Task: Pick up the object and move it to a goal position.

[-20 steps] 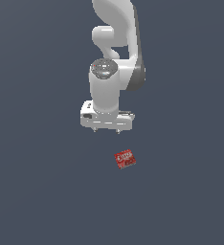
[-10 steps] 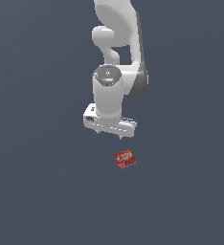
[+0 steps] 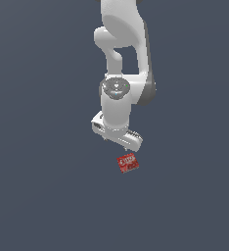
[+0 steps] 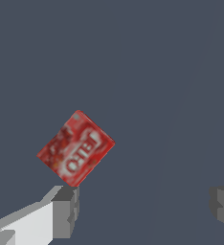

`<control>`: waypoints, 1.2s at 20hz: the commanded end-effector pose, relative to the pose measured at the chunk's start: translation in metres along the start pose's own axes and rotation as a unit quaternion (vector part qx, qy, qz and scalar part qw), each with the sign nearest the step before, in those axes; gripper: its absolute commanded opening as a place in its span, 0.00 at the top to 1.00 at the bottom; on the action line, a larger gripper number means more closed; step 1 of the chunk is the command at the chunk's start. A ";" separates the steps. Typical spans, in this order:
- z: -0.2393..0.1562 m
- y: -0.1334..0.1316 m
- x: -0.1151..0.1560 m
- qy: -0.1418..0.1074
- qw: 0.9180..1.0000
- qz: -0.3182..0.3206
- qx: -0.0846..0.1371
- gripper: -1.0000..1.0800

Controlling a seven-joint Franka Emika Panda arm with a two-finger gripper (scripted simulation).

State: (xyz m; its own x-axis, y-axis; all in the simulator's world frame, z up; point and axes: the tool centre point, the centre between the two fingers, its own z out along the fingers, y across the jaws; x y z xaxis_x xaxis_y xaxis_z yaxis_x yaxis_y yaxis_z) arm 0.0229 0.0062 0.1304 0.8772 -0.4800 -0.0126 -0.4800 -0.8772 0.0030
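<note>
The object is a small flat red box (image 3: pixel 127 163) with white lettering, lying on the dark grey floor. In the exterior view my gripper (image 3: pixel 121 145) hangs just above and slightly to the exterior view's left of it, not touching it. In the wrist view the box (image 4: pixel 76 149) lies tilted, beside one grey fingertip (image 4: pixel 66 210) and outside the gap between the fingers. The other fingertip (image 4: pixel 223 203) is far across. The gripper (image 4: pixel 145 206) is open and empty.
A plain dark grey floor (image 3: pixel 43 196) surrounds the box. The white arm (image 3: pixel 121 59) rises above the gripper. No other objects show.
The gripper has come down and moved to the exterior view's right, closer to the red box, and the hand has turned at the wrist. The box has not moved.
</note>
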 end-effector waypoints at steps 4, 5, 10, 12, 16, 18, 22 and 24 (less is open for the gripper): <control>0.012 -0.013 0.003 0.000 0.998 0.070 0.001 0.04; 0.014 -0.015 0.003 0.000 0.997 0.082 0.001 0.04; 0.024 -0.027 0.005 0.001 0.990 0.144 0.002 0.04; 0.029 -0.032 0.006 0.001 0.986 0.168 0.002 0.04; 0.037 -0.041 0.007 0.002 0.976 0.217 0.003 0.04; 0.042 -0.046 0.007 0.002 0.971 0.241 0.003 0.04; 0.050 -0.055 0.008 0.003 0.959 0.284 0.003 0.04; 0.053 -0.058 0.008 0.004 0.953 0.302 0.003 0.04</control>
State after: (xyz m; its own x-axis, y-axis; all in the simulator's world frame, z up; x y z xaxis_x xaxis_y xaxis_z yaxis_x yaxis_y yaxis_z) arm 0.0554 0.0515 0.0793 0.4693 -0.8830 -0.0047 -0.8831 -0.4693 0.0021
